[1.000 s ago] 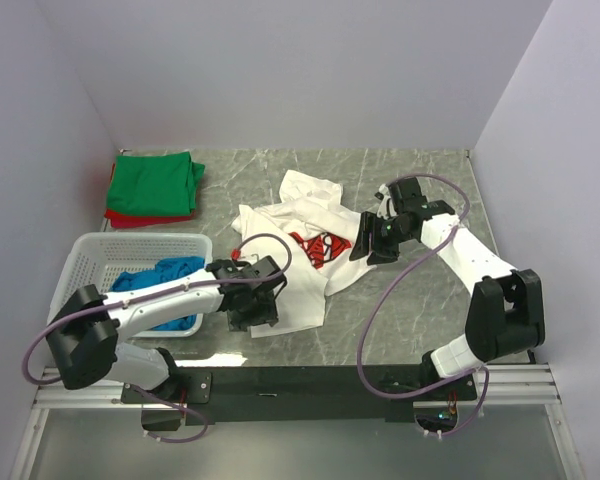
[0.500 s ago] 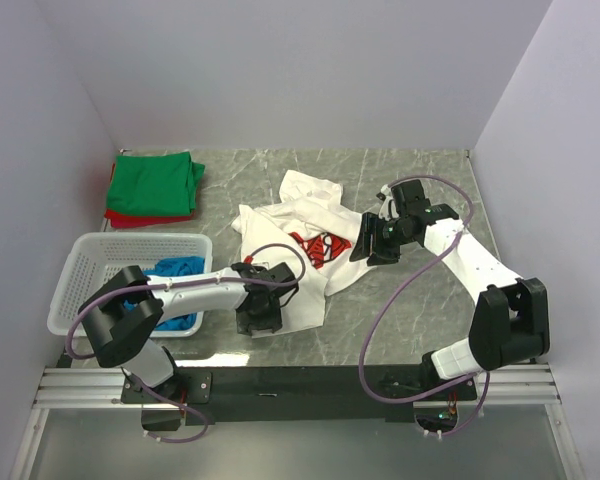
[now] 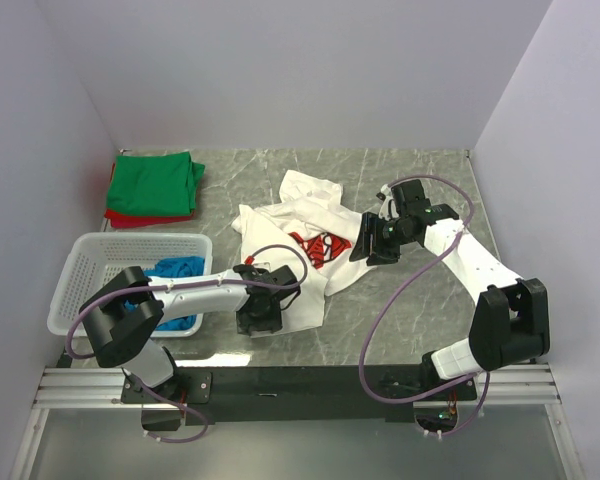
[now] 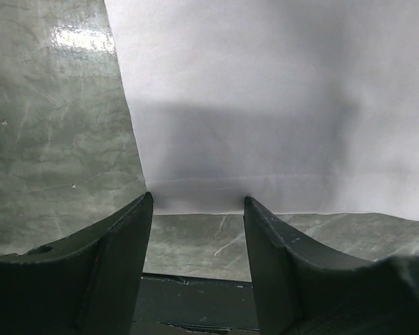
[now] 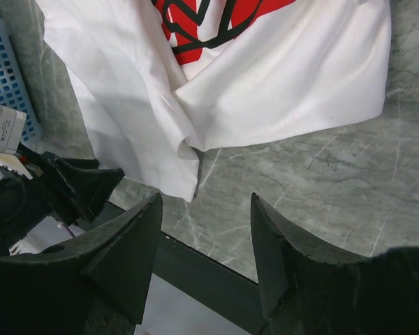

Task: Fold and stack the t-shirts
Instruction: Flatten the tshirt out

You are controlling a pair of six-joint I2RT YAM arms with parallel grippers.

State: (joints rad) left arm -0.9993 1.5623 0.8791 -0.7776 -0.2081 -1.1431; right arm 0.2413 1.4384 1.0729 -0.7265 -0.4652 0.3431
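At the far left a folded green shirt (image 3: 158,182) lies on a red shirt (image 3: 130,218), so the stack looks begun; nearer, a white basket (image 3: 130,240) holds a crumpled blue shirt (image 3: 175,268); just right of it the left gripper (image 3: 257,312) sits low at the near hem of the white shirt (image 3: 290,275), fingers apart with nothing between them; that shirt lies rumpled in the middle of the table (image 3: 410,310), red print up, one flap folded over; at its right edge the right gripper (image 3: 372,243) hovers, fingers likewise apart and empty. The cloth looks light, thin and limp, so it will likely sag and crease wherever it is unsupported; I judge the hem corners or shoulder seams the best places to pinch, one arm to each side, since a hold in the middle would bunch it. The overhead view gives the whole layout but hides the fingertips; the left wrist view shows the stitched hem lying flat just beyond the fingertips, not yet between them; the right wrist view shows the overlapped flap and the shirt's near corner, with mostly bare table between its own fingers.
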